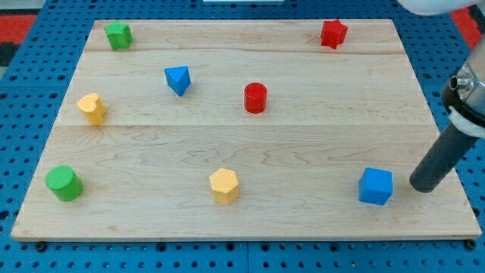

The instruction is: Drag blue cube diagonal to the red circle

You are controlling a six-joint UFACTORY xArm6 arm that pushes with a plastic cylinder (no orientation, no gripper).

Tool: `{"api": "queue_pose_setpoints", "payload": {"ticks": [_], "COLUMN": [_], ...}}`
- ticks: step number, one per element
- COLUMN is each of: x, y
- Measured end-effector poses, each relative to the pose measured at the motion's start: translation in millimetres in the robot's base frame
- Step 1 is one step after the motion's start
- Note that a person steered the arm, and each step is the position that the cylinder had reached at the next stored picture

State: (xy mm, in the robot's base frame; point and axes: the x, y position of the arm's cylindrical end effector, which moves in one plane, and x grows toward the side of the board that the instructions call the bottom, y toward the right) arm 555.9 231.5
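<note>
The blue cube (376,186) sits on the wooden board (303,152) near the view's bottom right. The red circle, a short red cylinder (255,98), stands near the board's middle, up and to the left of the cube. My tip (423,185) rests on the board just to the right of the blue cube, with a small gap between them. The dark rod slants up toward the view's right edge.
A blue triangle (177,80) lies left of the red cylinder. A red star (333,33) is at top right, a green star (118,35) at top left. A yellow heart (92,108) is at left, a green cylinder (64,183) at bottom left, a yellow hexagon (224,186) at bottom middle.
</note>
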Motion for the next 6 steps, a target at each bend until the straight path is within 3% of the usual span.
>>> {"api": "queue_pose_setpoints", "payload": {"ticks": [1, 2, 3, 4, 6], "x": [34.5, 33.5, -4.6, -26.9, -51.0], "y": [-19.2, -59.0, -30.1, -37.2, -88.1]}}
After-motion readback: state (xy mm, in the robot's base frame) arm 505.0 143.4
